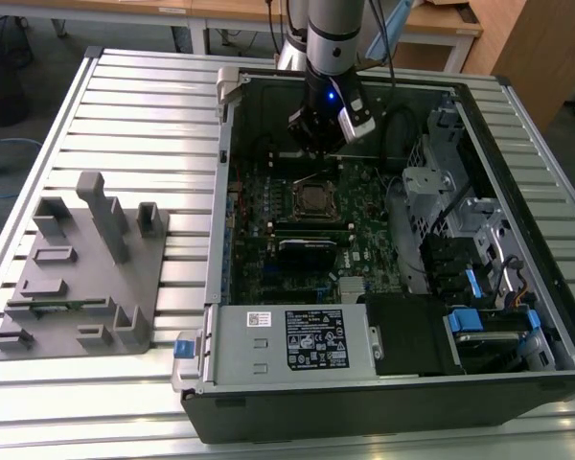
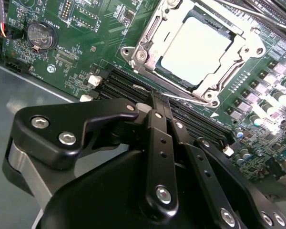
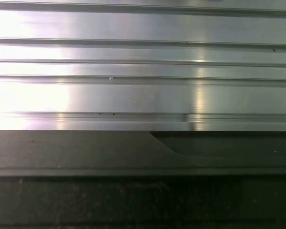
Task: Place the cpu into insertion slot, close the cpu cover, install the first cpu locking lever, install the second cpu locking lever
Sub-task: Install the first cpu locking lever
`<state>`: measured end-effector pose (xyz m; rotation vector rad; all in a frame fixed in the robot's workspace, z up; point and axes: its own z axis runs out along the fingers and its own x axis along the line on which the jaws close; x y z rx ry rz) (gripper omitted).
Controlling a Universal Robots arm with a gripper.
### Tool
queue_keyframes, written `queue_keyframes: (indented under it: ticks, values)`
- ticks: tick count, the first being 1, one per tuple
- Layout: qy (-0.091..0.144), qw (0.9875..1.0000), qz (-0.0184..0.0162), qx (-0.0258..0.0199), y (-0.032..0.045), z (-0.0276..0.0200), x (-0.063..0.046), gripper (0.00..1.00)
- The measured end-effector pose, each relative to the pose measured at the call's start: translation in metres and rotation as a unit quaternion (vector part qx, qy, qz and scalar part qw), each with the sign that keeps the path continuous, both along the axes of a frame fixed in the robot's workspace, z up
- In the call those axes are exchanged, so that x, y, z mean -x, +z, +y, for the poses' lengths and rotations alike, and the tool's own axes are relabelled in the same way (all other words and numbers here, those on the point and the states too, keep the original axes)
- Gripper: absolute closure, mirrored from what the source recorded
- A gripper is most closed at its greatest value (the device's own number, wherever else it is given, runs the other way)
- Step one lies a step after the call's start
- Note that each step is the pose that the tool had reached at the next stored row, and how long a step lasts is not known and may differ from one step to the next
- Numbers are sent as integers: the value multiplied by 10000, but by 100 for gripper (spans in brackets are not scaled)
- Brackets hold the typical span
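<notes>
Pale silver square cpu (image 2: 195, 50) seated, thin silver-grey metal cpu cover (image 2: 155, 36) down over it; black fingers (image 2: 158, 131) pinched shut, empty, just beside its edge, seemingly for latching.

exterior view: even, cool light from overhead. slatted table (image 1: 125, 105), well apart from the cpu (image 1: 313, 198), shines pale with a long soft sheen. inside the computer case (image 1: 383, 422) the board near the cpu is dim; the deepest shadow lies just beyond the cpu, under the arm (image 1: 333, 38) (one small blue lamp glows there). second wrist view: cpu top washed out almost white; glare also on small board parts (image 2: 269, 102) beside the cpu. gripper (image 2: 159, 101), near the cpu, dark with dull highlights on its screws. first wrist view: hard white streaks across metal slats (image 3: 143, 95), next to a near-black band.
</notes>
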<state>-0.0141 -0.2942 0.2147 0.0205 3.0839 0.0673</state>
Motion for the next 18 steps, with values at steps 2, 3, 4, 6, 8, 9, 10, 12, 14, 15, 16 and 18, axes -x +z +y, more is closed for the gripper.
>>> queue_keyframes:
  ticks: [2, 3, 4, 6, 8, 9, 10, 12, 14, 15, 16, 18]
  values:
    - [-1, 10000, 0, 0, -7, 1, 0, 89]
    - [-2, 10000, 0, 0, -14, 1, 0, 89]
    - [-3, 10000, 1, 1, -22, 0, 0, 89]
    - [-5, 10000, 0, 0, -42, 0, 0, 89]
    - [-6, 10000, 0, 0, -59, 0, -3, 89]
    - [-7, 10000, 1, 1, -65, 0, -5, 89]
    - [-7, 10000, 0, 0, -69, 0, -6, 89]
    - [-8, 10000, 1, 2, -70, 0, -6, 89]
    - [-7, 10000, 1, 1, -72, 0, -7, 89]
    - [-7, 10000, 0, 0, -72, 0, -7, 89]
    - [-7, 10000, 0, 1, -72, 0, -7, 89]
    - [-7, 10000, 0, 0, -72, 0, -7, 89]
